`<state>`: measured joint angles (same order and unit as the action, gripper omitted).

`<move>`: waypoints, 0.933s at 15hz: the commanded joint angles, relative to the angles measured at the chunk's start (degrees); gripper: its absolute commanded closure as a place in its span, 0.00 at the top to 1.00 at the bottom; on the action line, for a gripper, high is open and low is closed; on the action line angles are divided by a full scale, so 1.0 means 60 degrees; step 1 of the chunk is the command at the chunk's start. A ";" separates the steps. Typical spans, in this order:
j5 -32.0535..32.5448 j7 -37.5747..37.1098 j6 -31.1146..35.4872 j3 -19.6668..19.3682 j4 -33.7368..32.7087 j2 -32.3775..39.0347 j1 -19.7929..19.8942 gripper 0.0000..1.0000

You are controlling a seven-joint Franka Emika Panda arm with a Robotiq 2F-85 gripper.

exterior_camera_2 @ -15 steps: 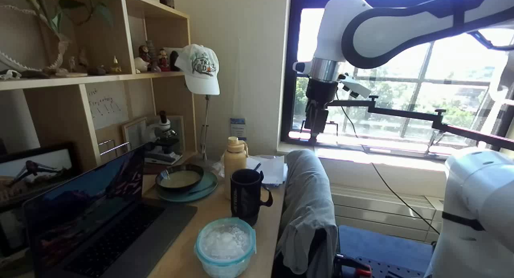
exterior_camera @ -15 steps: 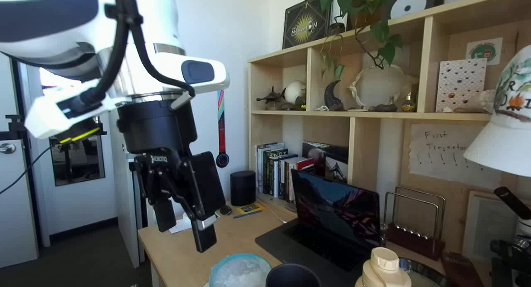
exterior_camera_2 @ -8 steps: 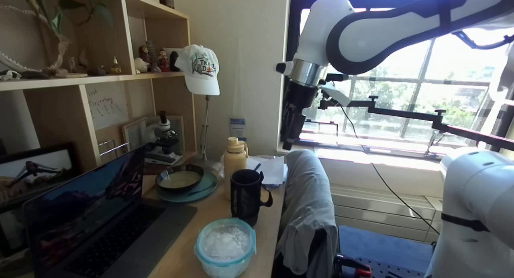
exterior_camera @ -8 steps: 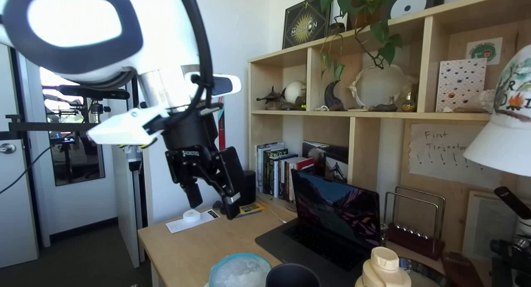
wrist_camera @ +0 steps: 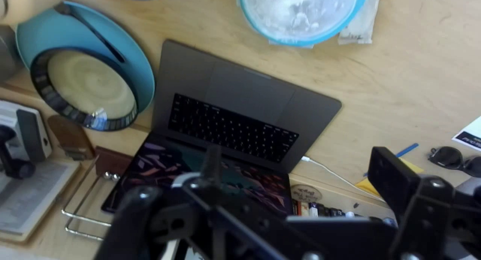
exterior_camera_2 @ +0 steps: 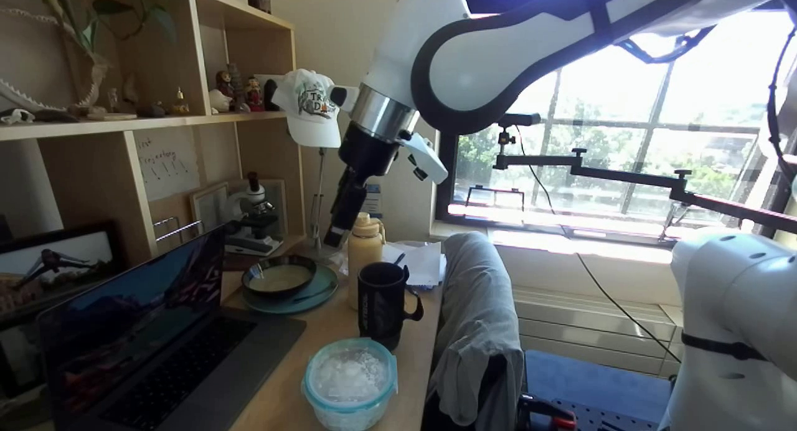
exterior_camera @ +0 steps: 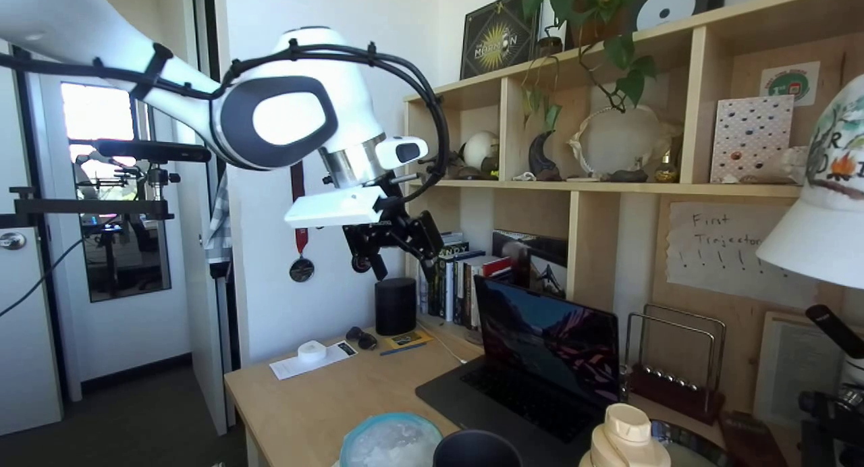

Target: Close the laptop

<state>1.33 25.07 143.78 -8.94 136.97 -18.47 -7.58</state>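
The black two-fingered gripper [exterior_camera: 405, 272] is hovering, jaws parted, holding nothing. Below it and apart, the thin, dark-grey, rectangular laptop [wrist_camera: 229, 127] is resting on the pale wooden bench [exterior_camera: 331, 396], its lid [exterior_camera: 548, 340] standing open; with nothing apparently done, the whole closing swing is remaining.

Laptop [wrist_camera: 240, 121] matt mtl-look, scrn [exterior_camera: 550, 339] glossy; desk [exterior_camera: 317, 403] smooth wd; chair cloth [exterior_camera_2: 478, 300] wrinkled; arm collar [exterior_camera_2: 383, 114] shiny mtl.

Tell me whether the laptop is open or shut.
Open: the laptop has its screen tilted up from its keyboard, both visible in all three views.
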 commanded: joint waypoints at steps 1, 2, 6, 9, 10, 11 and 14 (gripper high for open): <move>0.0120 -0.0182 0.0160 0.0648 -0.1621 0.1331 0.0095 1.00; 0.0209 -0.0182 0.0155 0.0811 -0.2051 0.1648 0.0129 1.00; 0.0246 -0.0133 -0.0124 0.1281 -0.4052 0.3013 0.0188 1.00; 0.0458 -0.0319 -0.0320 0.1557 -0.5592 0.4063 0.0266 1.00; 0.0588 -0.0465 -0.0367 0.1616 -0.6099 0.4435 0.0284 1.00; 0.0793 -0.0690 -0.0456 0.1653 -0.6527 0.4731 0.0286 1.00; 0.0968 -0.0642 -0.0250 0.1767 -0.6212 0.4576 0.0356 1.00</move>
<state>6.64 21.58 142.52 -0.04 99.85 9.00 -6.98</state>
